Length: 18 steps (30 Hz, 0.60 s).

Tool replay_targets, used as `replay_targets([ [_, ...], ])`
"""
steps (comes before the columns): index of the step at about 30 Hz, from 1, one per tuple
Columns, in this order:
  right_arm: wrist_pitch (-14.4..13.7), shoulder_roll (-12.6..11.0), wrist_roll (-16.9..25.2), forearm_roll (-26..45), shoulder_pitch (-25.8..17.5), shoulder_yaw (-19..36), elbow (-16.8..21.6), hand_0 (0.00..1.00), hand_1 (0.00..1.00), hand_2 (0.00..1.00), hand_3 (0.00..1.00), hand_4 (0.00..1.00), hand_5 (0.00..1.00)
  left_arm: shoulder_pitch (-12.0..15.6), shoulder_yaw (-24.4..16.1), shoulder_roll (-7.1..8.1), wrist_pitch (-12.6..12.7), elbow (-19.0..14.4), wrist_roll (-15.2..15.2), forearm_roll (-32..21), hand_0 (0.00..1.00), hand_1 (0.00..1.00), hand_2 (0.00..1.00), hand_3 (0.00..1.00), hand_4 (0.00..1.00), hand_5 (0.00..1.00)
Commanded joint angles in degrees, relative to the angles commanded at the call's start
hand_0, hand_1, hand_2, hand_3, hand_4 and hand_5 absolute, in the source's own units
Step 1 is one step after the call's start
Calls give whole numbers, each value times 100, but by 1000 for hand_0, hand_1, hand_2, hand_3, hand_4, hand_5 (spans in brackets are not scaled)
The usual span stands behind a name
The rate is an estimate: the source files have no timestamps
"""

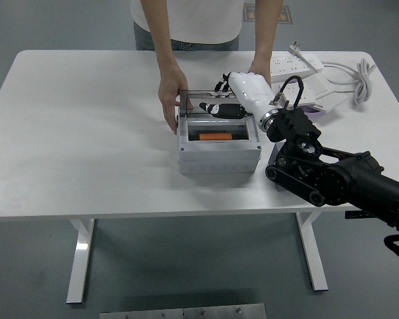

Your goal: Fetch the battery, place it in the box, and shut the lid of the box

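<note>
A grey box stands mid-table with an orange battery lying inside it. Its clear hinged lid stands raised at the back, tilted toward the front. My right hand, white with black fingertips, reaches over the box from the right. Its extended fingers rest against the lid and grasp nothing. A person at the far side steadies the box with one hand on its left side. The person's other hand is behind my wrist at the box's right rear.
White power strips and a coiled grey cable lie at the back right. A purple-and-white item sits beside my forearm. A dark grey block is partly hidden under my right arm.
</note>
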Motion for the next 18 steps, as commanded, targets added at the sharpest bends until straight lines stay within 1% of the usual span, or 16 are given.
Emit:
replay_targets([
  [2,3,-33,-12,-16,-48,-32,61,735,615,620,632,878,662,-2,3,2,8,0,-3,-12,578,716,663,610,698,184],
  [7,2,-87,-30,-44,-135,-41,158,735,615,620,632,878,662,-1,6,-4,22,-3,-5,-30,578,716,663,610,698,184],
  [8,0,-95,-33,-46,-147,-34,172,706,614,621,637,877,661,1,7,-4,25,-3,-6,-33,578,716,663,610,698,185],
  [13,18,-174,-122,-150,-203,44,322,706,614,621,637,877,661,7,12,-2,40,-6,-6,-48,578,716,663,610,698,185],
  [14,30,-198,-161,-191,-218,69,369,541,594,620,640,876,659,7,14,-2,42,-6,-8,-55,578,716,662,610,698,186],
  [18,62,-270,-290,-320,-271,133,525,541,594,620,640,876,659,10,17,-4,49,-7,-8,-65,578,716,662,610,698,186],
])
